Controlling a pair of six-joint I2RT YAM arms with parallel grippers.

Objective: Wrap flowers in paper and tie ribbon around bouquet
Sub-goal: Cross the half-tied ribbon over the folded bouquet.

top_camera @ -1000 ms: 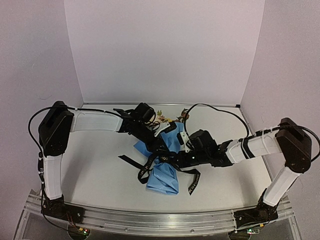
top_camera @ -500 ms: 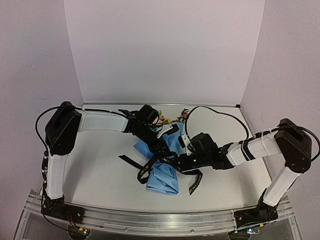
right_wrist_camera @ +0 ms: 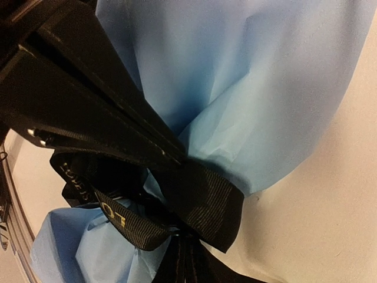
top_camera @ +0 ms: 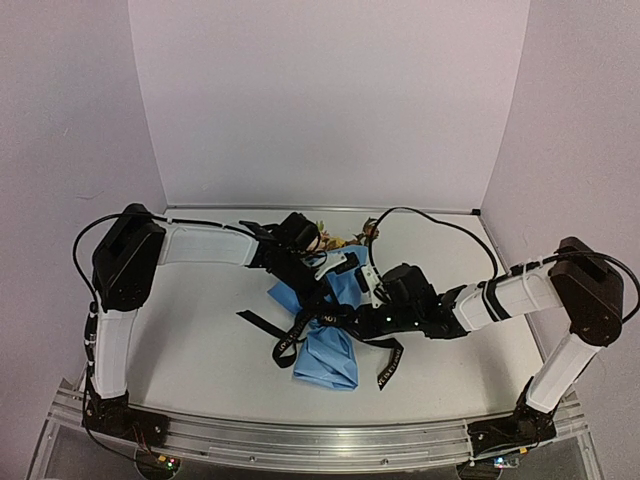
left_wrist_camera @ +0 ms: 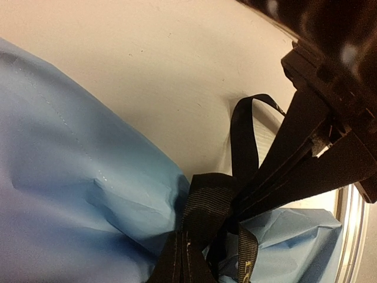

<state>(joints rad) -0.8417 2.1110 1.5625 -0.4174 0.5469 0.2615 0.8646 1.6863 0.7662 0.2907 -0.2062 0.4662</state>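
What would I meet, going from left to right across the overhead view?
Left arm's elbow → ribbon's left end → blue paper → ribbon's right end → right arm's elbow.

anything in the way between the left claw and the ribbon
Nothing visible does. The left claw is shut right on the ribbon at the narrow waist of the bouquet, and the right claw is shut on it too.

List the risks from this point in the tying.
1. The left gripper and right gripper are both shut on the ribbon at the waist; an uneven pull could slip a loop free.
2. Their tips sit against the thin paper; a hard tug might tear it.
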